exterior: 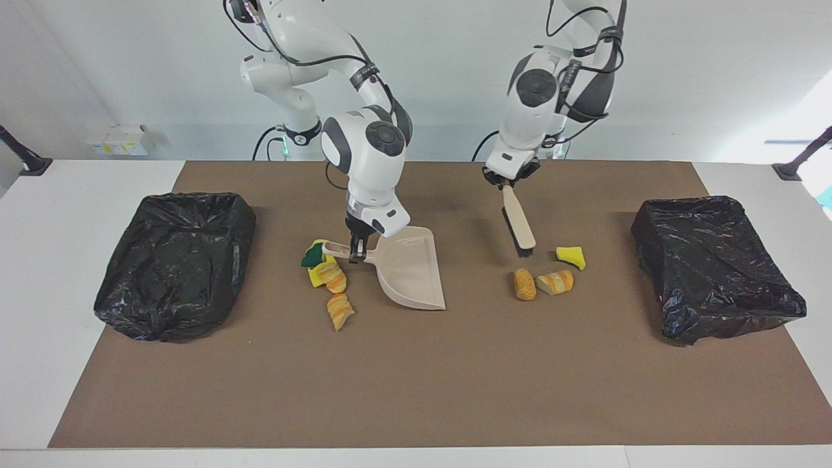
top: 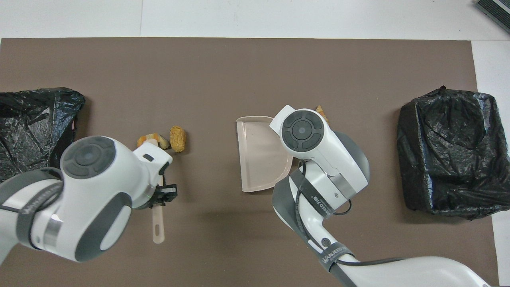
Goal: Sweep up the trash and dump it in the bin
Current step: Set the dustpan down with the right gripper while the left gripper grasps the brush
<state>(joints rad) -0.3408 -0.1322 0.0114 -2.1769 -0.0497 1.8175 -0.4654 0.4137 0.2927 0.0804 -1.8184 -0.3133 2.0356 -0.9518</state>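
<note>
- Brown matting covers the white bench, with two black-lined bins — one at the right arm's end, one at the left arm's.
- Right gripper has its jaws clamped on the handle of the one beige dustpan, whose mouth is turned toward the left arm's end, probably so it can receive a sweep there.
- Left gripper has its jaws clamped on the one brush, slanted down with its black bristles held above the nearby scraps — a ready stance, I judge, for pushing them toward the pan.
- Trash lies on the mat in two clusters.
- By the brush, three pieces: a yellow sponge wedge and two bread-like chunks.
- By the dustpan handle, three: a green-layered sponge and two bread-like chunks.
</note>
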